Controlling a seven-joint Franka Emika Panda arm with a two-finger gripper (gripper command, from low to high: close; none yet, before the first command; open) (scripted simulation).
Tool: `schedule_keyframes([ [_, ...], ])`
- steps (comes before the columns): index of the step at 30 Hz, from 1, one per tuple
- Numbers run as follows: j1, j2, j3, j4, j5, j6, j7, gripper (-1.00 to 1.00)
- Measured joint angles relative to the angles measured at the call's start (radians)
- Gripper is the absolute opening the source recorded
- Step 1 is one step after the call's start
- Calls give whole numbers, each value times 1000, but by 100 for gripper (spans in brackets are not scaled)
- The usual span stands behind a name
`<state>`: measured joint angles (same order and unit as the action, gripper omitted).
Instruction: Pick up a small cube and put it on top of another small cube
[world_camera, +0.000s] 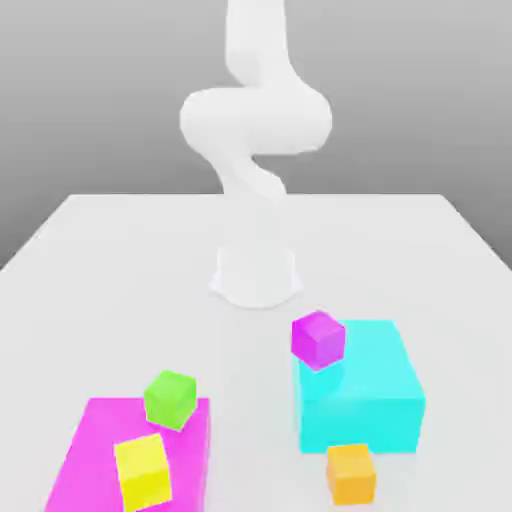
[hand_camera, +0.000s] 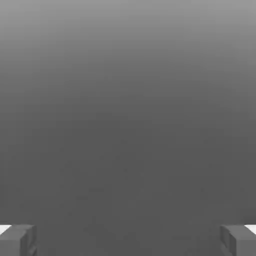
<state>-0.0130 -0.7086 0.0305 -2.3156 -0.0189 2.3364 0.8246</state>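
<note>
Nothing stacked yet, as far as I could judge. No small cube sat on another small cube, so the whole pick and place was left to do.

The small glossy purple cube (world_camera: 318, 339) rested at the back left corner of the large cyan block (world_camera: 362, 398), slightly tilted. The small green cube (world_camera: 170, 399) sat on the back edge of the flat magenta slab (world_camera: 100, 450), also tilted. The small yellow cube (world_camera: 143, 471) lay on that same slab, just beside the green one, not touching as far as I could tell. The small orange cube (world_camera: 351, 472) stood on the white bench (world_camera: 120, 260) right in front of the cyan block.

My claw (hand_camera: 128, 240) was spread wide: the hand view showed only the two grey fingertips (hand_camera: 18, 240) at opposite edges, with a big empty gap between. It held nothing and touched nothing. Past the fingertips there was only plain grey background, so no cube lay beneath or ahead of my claw; all four were well apart from it. In the exterior view my claw itself was out of shot; only the white arm (world_camera: 255, 120) and its base showed.

Next I would need to swing down over one cube, probably the orange one since it sat flat and free.
</note>
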Motion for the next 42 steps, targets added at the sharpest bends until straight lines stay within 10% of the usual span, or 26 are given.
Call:
schedule_keyframes([
  [31, 64, 1121, 123, -135, -194, 517, 260, 0],
  [32, 73, 1144, 111, -130, -203, 535, 268, -100],
  [42, 44, 1054, 150, -150, -159, 466, 235, -100],
])
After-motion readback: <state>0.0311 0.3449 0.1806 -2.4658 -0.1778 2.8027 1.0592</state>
